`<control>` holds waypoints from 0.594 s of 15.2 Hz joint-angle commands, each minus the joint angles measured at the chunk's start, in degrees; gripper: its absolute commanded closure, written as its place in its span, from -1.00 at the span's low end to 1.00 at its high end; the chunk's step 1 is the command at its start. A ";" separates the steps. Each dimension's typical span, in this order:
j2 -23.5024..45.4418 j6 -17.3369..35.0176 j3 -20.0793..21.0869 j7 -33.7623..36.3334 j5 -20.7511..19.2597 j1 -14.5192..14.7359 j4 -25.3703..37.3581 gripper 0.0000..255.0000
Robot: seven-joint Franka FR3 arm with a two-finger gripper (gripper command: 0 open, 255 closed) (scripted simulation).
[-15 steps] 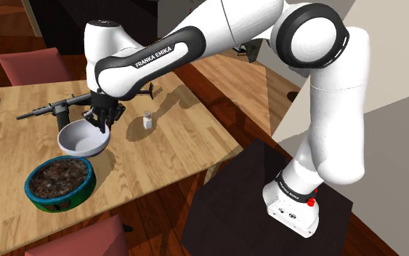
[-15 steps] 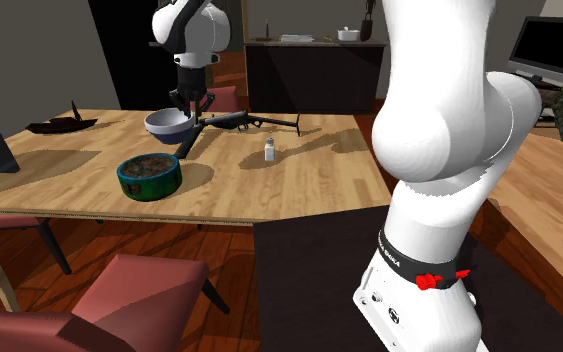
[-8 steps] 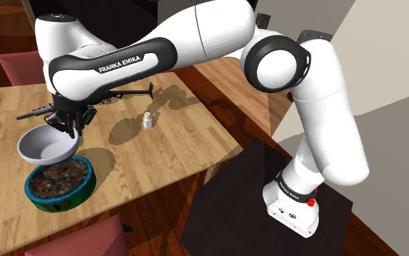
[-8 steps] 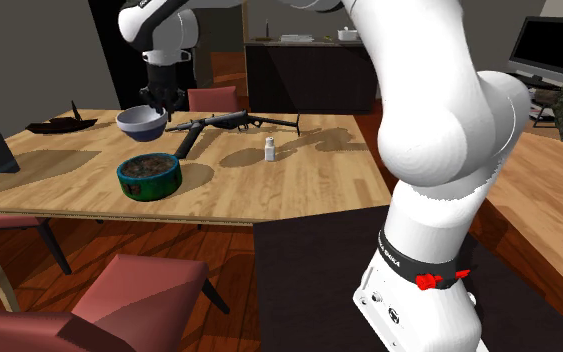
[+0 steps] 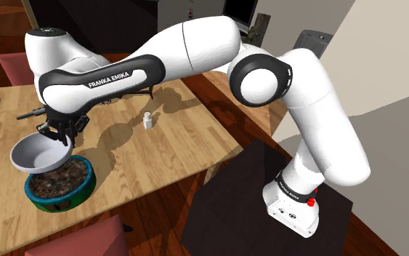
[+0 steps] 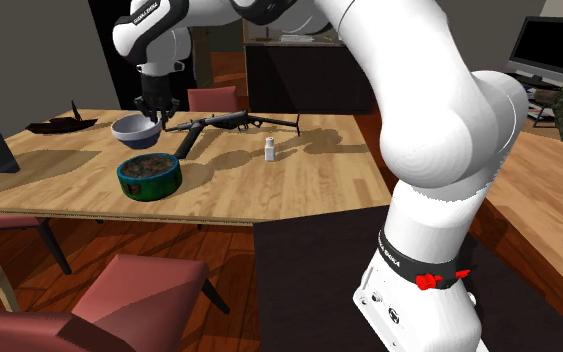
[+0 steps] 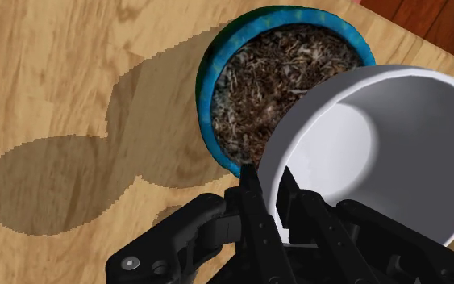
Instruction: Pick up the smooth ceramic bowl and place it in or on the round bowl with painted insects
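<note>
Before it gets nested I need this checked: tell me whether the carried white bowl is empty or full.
Empty: in the wrist view the white bowl shows a bare, smooth inside; the gripper clasps its rim.

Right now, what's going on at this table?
The white Franka arm's black gripper is shut on the rim of a plain white bowl, holding it in the air over the wooden table. The bowl hangs beside and above a round blue-rimmed bowl with a dark speckled inside, not yet set in it.
</note>
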 commanded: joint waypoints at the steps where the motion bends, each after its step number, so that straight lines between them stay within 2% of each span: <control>1: 0.61 1.22 -0.08 0.02 -0.09 0.01 -0.56 1.00; 9: 3.79 5.10 -0.44 0.05 -0.45 0.17 -1.26 1.00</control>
